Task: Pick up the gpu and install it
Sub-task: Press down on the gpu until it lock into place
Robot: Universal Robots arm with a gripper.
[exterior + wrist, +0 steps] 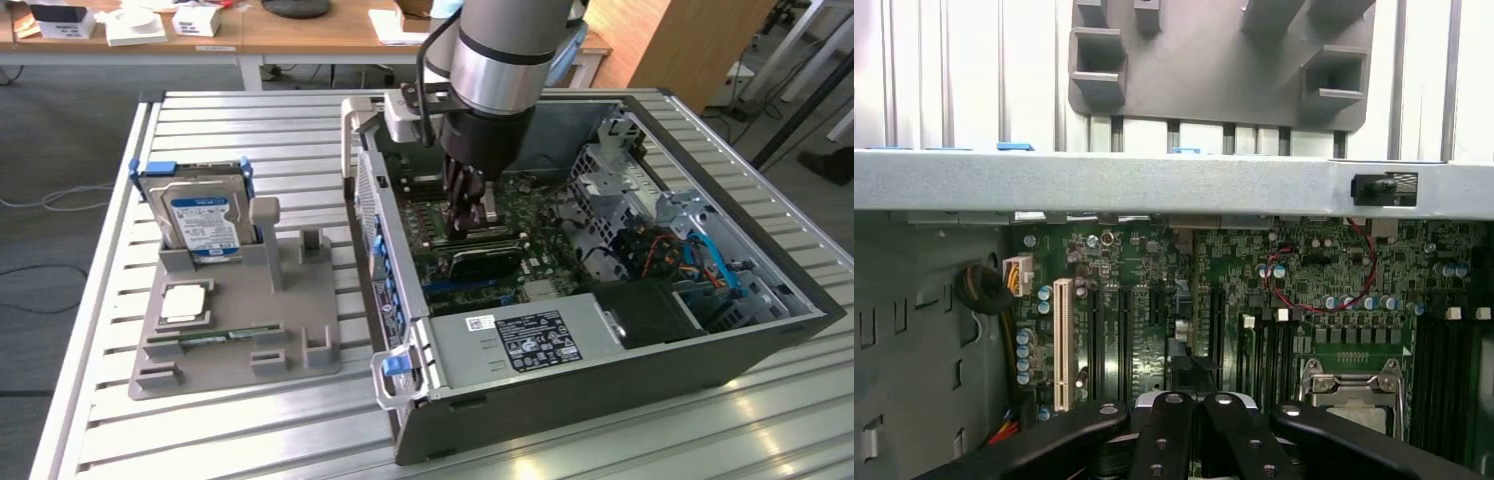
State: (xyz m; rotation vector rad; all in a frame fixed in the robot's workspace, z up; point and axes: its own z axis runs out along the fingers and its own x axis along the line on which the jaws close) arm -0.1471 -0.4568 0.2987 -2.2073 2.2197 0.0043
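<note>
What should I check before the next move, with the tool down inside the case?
1. Tool shut: ok, fingers together.
2. Gpu held in tool: cannot tell.
3. Tool over the motherboard, inside the case: ok.
4. Black slots beside the white slot free: ok, they look empty.
5. Red wire away from those slots: ok.
6. Hard drive upright in its holder, outside the case: ok.
</note>
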